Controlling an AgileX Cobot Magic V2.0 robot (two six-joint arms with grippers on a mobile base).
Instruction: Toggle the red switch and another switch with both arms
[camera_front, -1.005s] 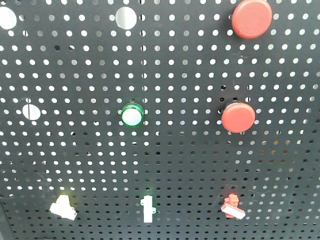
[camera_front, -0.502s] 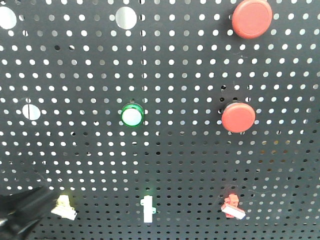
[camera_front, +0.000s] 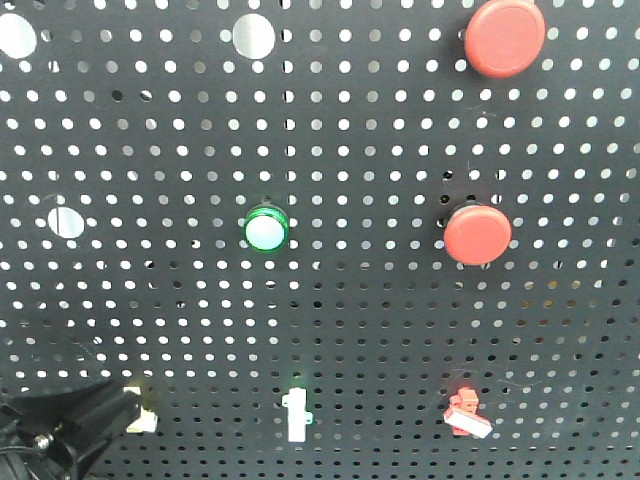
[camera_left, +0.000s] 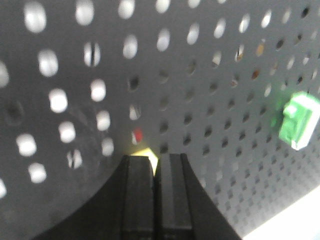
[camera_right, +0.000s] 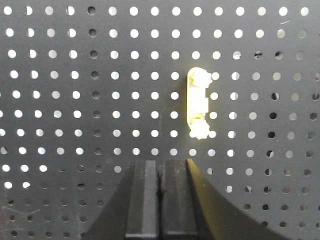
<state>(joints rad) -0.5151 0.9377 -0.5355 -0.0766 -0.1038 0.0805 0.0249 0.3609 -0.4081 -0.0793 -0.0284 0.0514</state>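
The red switch (camera_front: 467, 413) sits low on the right of the black pegboard (camera_front: 360, 330), with no gripper near it. The other switch, pale yellow (camera_front: 142, 413), is at the lower left, half covered by my left gripper (camera_front: 118, 412). In the left wrist view the left gripper (camera_left: 155, 158) is shut, and a corner of the pale yellow switch (camera_left: 148, 152) shows just beyond its tips. Whether they touch is unclear. My right gripper (camera_right: 161, 163) is shut in front of bare pegboard; the red switch is out of that view.
A green-and-white toggle (camera_front: 296, 416) sits between the two switches. Above are a green round button (camera_front: 266, 229) and two big red push buttons (camera_front: 504, 37) (camera_front: 477, 234). A larger bright yellow piece (camera_right: 198, 104) is up and right of the right gripper.
The left gripper has come in from the lower left and moved right. It now covers much of the pale yellow switch, which stood fully visible one second ago.
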